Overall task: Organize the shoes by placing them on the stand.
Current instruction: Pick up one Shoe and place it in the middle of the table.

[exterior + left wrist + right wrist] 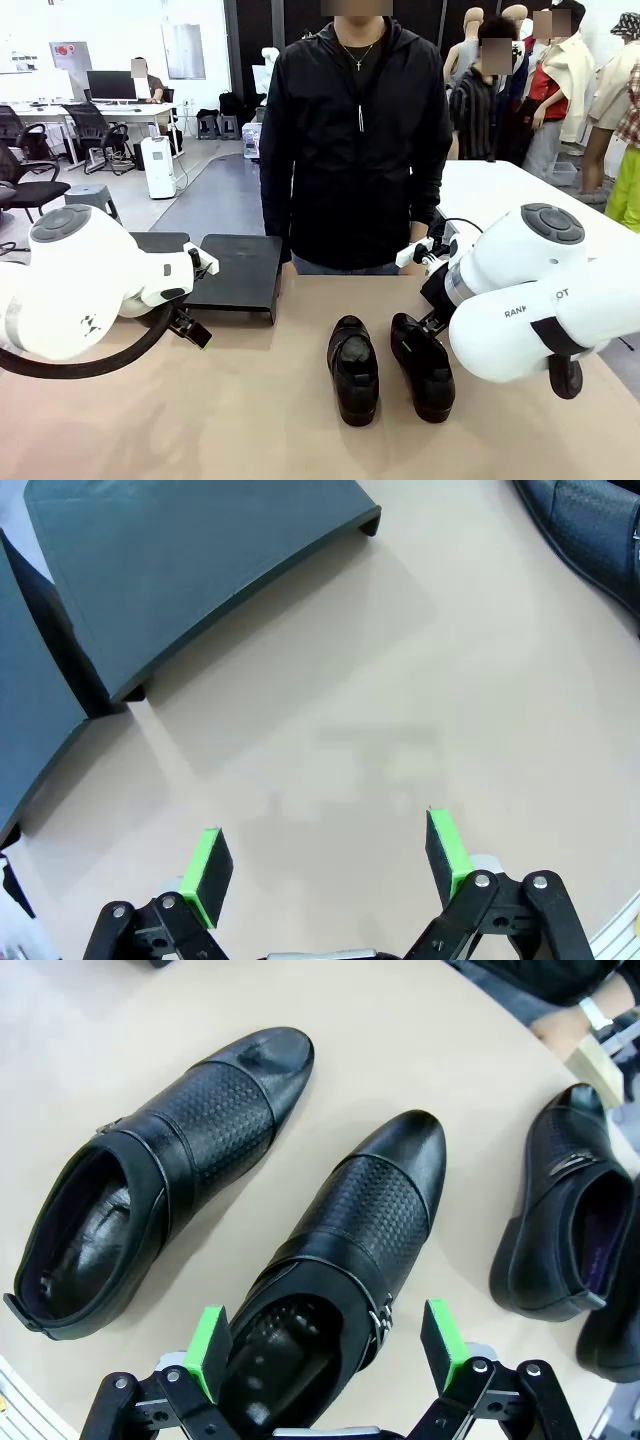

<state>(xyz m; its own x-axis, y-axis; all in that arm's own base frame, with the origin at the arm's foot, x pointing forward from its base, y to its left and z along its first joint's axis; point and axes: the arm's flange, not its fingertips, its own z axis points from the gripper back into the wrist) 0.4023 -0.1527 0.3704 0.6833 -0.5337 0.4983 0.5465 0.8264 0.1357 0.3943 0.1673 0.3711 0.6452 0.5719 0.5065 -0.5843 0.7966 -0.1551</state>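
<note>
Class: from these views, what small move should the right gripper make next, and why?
Probably lower the right gripper slightly and close on the heel end of the shoe beneath it. Its open jaws flank that shoe's opening without gripping, and the visible top of the stand is bare, so no shoe looks placed yet.

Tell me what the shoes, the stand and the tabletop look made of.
Shoes: apparently black leather, glossy toes catching highlights, embossed dotted vamps, small metal buckles. Stand: matte dark plastic or coated metal, cannot tell which; even dull surface, moulded lip along the edge. Tabletop: smooth beige, likely laminate; faint soft reflections.
</note>
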